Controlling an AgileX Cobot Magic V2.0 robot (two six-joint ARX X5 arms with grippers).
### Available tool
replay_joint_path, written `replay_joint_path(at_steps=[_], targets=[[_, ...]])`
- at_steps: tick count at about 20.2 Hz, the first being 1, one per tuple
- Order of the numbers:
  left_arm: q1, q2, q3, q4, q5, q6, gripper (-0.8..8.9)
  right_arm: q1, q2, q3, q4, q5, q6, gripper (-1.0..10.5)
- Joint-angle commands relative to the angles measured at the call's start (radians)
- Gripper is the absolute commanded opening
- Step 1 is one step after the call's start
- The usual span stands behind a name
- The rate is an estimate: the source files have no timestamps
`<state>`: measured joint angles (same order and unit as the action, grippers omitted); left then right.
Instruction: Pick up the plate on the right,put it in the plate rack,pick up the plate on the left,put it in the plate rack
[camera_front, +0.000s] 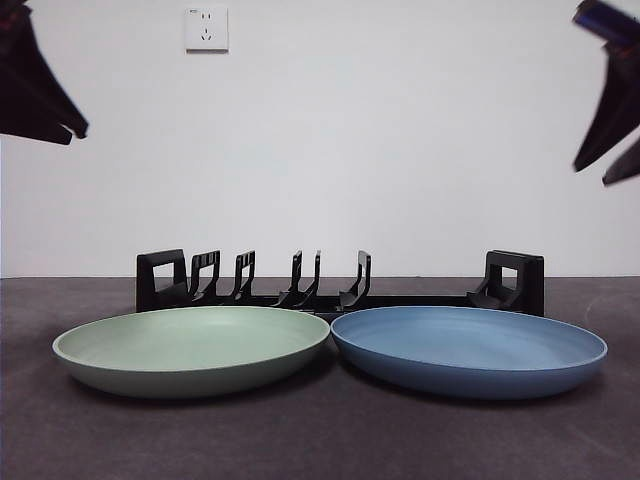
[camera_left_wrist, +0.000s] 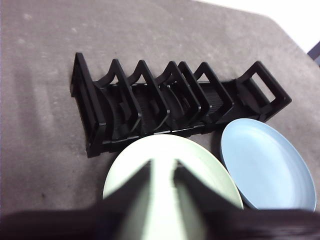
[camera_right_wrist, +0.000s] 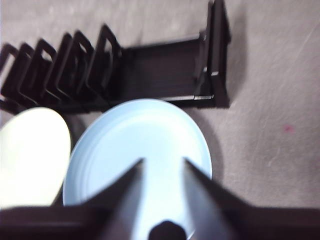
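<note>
- The green plate (camera_front: 190, 348) and blue plate (camera_front: 470, 348) are laid side by side on the surface (camera_front: 320, 440), before the plate rack (camera_front: 340, 285).
- The left gripper (camera_left_wrist: 162, 172) and right gripper (camera_right_wrist: 162, 172) are held above the plates, fingers parted, nothing grasped.

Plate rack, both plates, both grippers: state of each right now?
plate rack: on the table behind the plates, every slot empty.
blue plate: flat on the table, not gripped.
green plate: flat on the table, not gripped.
right gripper: open, above the blue plate, holding nothing.
left gripper: open, above the green plate, holding nothing.
</note>
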<state>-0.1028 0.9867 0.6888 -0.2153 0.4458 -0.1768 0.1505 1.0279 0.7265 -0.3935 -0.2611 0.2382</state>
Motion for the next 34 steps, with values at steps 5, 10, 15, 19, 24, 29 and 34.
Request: replay_joint_path(at_steps=[5, 10, 15, 19, 24, 29, 34], targets=[[-0.046, 0.004, 0.045, -0.045, 0.0, 0.113, 3.14, 0.0, 0.136, 0.041, 0.002, -0.009, -0.011, 3.5], [-0.206, 0.005, 0.229, -0.222, -0.137, 0.31, 3.14, -0.021, 0.291, 0.06, 0.003, -0.106, -0.009, 3.4], [-0.423, 0.005, 0.33, -0.244, -0.288, 0.366, 3.14, -0.021, 0.433, 0.06, 0.01, -0.105, -0.011, 2.9], [-0.534, 0.018, 0.33, -0.252, -0.351, 0.369, 3.14, -0.026, 0.502, 0.06, 0.02, -0.104, -0.011, 2.5], [-0.592, 0.044, 0.33, -0.252, -0.37, 0.377, 3.14, -0.027, 0.547, 0.06, 0.02, -0.097, -0.01, -0.1], [-0.619, 0.08, 0.33, -0.296, -0.367, 0.525, 3.15, -0.027, 0.534, 0.06, -0.019, -0.096, 0.018, -0.2], [-0.683, 0.151, 0.33, -0.309, -0.364, 0.634, 3.15, -0.027, 0.434, 0.06, -0.066, -0.097, 0.019, -0.2]])
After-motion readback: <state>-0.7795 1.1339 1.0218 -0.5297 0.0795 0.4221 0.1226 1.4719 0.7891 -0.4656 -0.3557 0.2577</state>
